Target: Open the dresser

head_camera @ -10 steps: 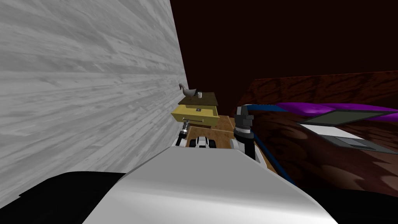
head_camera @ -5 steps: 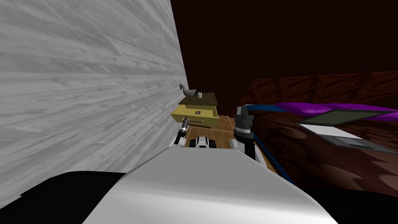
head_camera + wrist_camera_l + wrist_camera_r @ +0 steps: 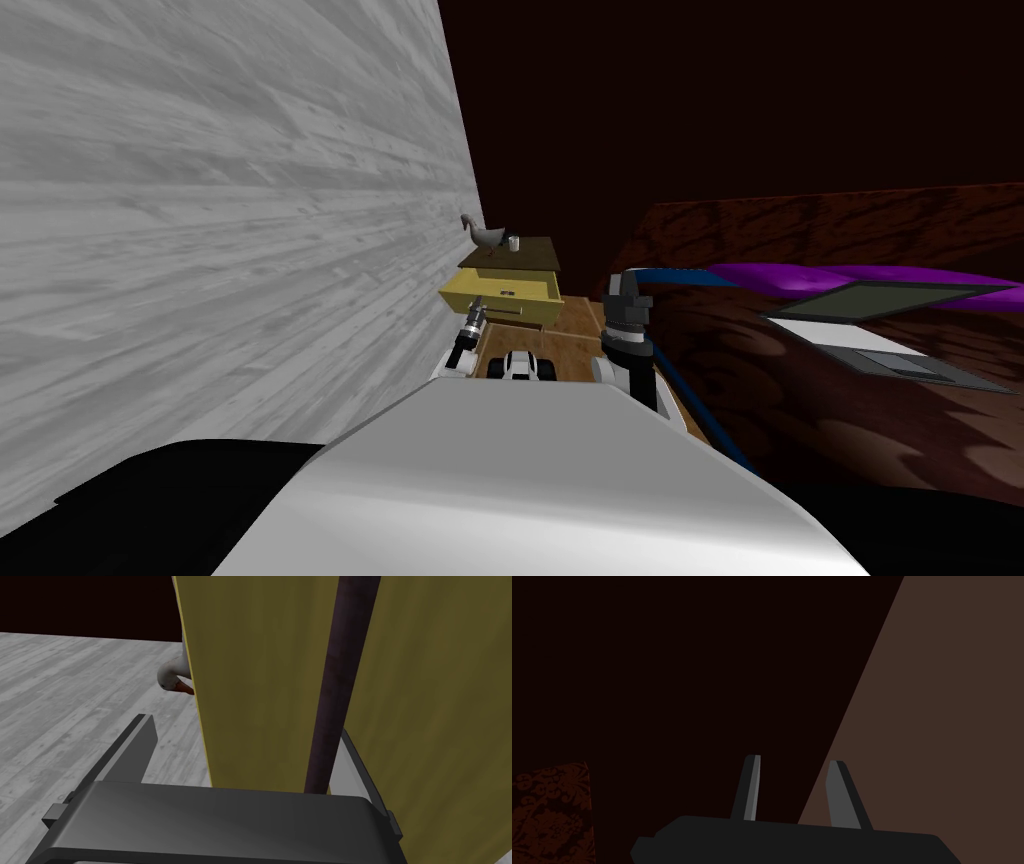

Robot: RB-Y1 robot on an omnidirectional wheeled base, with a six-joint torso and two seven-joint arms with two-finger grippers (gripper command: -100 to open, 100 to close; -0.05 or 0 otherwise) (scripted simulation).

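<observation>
Head view: the dresser (image 3: 522, 262) stands against the wall (image 3: 230, 230) with its drawer (image 3: 500, 291) pulled out and a goose (image 3: 486, 236) on top. The left tool (image 3: 478, 318) is at the drawer front.

Left wrist view: the tool is released, its fingers astride the drawer's edge. The dark handle (image 3: 330, 701) lies just inside one finger.

Right wrist view: the right tool (image 3: 794, 759) has its fingers parted and is empty.

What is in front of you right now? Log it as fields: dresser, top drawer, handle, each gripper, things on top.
dresser: yellow with a dark top, against the grey plank wall
top drawer: pulled out past the dresser front
handle: dark bar, between the left gripper's fingers, close to one of them
left gripper: open, at the drawer front
right gripper: raised beside the bed, holding nothing
on top: goose figurine, small white cup
</observation>
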